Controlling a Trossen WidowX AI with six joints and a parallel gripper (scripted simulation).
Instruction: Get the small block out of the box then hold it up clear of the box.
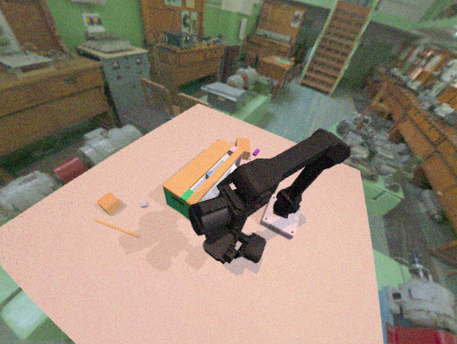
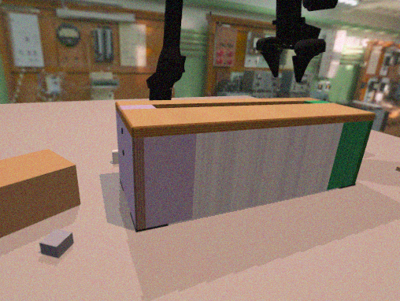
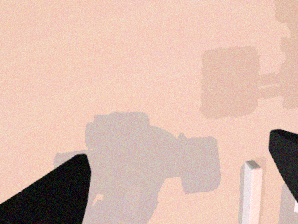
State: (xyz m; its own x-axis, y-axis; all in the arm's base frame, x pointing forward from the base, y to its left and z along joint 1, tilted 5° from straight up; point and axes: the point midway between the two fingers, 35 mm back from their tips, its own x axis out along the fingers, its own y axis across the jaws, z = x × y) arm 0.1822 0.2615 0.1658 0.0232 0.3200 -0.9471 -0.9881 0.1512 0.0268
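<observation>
The counter [image 1: 315,279] is a flat pinkish slab sitting in the middle of a cluttered workshop: wooden benches, grey cabinets, a staircase at the back, green walls. All of that background is blurry.

The box [image 1: 200,173] stands near the middle, with an orange top that has a long slot in it, one end green and the other lilac. Through the slot in the top view there's a tiny blue speck, the block [image 1: 209,173], which looks to be still up on the shelf inside, roughly mid-length. From the exterior view the box wall [image 2: 252,165] is pale and streaky and the block can't be made out through it.

The gripper [image 2: 289,59] hangs above the counter on the far side of the box near the green end, fingers spread wide with nothing between them. In the top view the arm [image 1: 270,176] covers part of the box front.

Scattered around: an orange rectangular block [image 1: 110,203], a thin orange stick [image 1: 117,228], a small grey cube [image 2: 57,243], and a white bar [image 3: 252,199] standing out in the wrist view, where only the dark fingertip [image 3: 47,212] edges show.
</observation>
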